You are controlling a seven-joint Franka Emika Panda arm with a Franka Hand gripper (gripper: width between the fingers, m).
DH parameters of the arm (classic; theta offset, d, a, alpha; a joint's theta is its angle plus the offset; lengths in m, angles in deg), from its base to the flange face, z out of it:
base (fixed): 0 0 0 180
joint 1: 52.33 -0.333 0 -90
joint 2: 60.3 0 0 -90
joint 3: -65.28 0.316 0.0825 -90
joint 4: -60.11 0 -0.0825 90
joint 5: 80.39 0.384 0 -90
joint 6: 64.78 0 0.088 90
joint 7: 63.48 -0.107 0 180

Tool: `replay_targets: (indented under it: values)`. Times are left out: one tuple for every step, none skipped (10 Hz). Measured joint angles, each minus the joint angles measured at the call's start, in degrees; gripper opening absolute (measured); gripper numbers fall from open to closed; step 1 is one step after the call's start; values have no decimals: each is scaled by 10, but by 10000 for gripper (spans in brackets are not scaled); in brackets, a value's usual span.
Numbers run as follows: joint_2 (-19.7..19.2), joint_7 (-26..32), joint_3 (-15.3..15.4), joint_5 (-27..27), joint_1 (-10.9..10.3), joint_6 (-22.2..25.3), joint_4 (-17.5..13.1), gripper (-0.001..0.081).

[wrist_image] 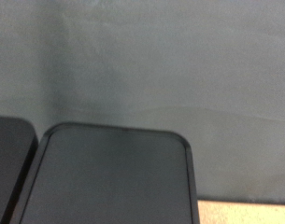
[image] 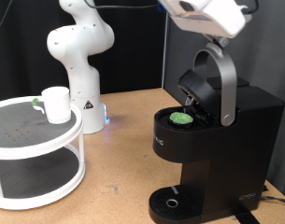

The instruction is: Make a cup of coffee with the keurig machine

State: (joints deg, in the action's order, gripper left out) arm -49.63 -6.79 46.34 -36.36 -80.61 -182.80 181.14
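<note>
The keurig machine stands at the exterior view's right, its silver-grey lid handle raised and the brew head open. A green-topped pod sits in the open chamber. The white cup stands upright on the top tier of a round white shelf at the left, far from the machine. My gripper's white hand hangs above the lid handle at the top edge, with its fingers not visible. The wrist view shows dark flat surfaces of the machine, the grey backdrop and a strip of wooden table.
The arm's white base stands at the back, behind the shelf. A small green patch is on the cup's handle. The round drip base holds nothing. Bare wooden table lies between shelf and machine.
</note>
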Motion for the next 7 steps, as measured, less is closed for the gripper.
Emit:
replay_targets:
  values:
    - [4, 1, -5, -13, 6, 6, 2, 0]
    - [6, 4, -10, -24, 13, 10, 5, 0]
    - [5, 10, -17, -33, 18, 12, 14, 0]
    - [1, 24, -23, -37, 23, 12, 26, 0]
    - [-3, 40, -30, -39, 28, 10, 37, 0]
    - [-5, 55, -36, -40, 32, 9, 48, 0]
    - [-5, 68, -42, -40, 35, 9, 56, 0]
